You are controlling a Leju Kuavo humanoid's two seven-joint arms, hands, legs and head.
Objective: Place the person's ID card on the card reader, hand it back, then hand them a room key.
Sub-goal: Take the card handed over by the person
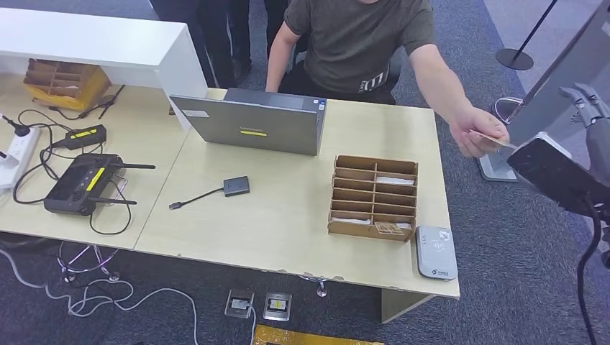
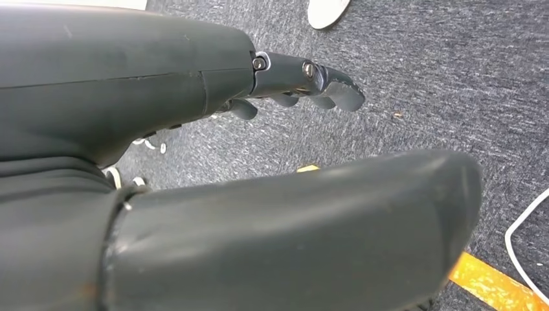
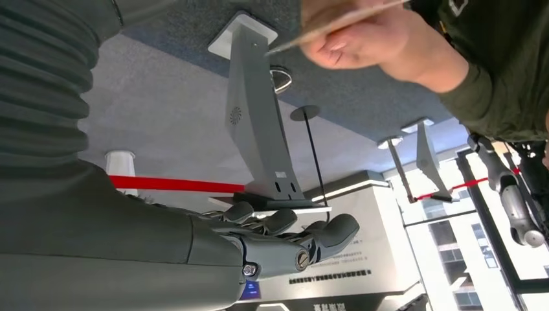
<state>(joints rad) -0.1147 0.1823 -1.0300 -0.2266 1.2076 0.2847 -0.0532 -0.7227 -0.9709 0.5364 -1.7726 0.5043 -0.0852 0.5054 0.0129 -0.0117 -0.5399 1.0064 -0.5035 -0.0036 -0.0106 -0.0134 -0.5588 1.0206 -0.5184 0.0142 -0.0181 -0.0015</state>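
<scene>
- One worktop (image 1: 288, 215) carries everything for the exchange, so each item sits within the robot's reach.
- The person (image 1: 360, 36) sits at twelve o'clock behind the laptop (image 1: 252, 123), an arm stretched toward three o'clock to offer the ID card (image 1: 492, 139), pinched in the person's hand (image 1: 476, 131).
- The cardboard tray (image 1: 374, 195), right of centre, holds what look like room keys in its compartments.
- The card reader (image 1: 436, 252) lies just beside the tray at five o'clock, ready for the card.
- The right hand (image 3: 285, 240) is raised near the card, fingers loosely apart, holding nothing.
- The left hand (image 2: 304, 81) hangs over the floor, fingers open, empty.
</scene>
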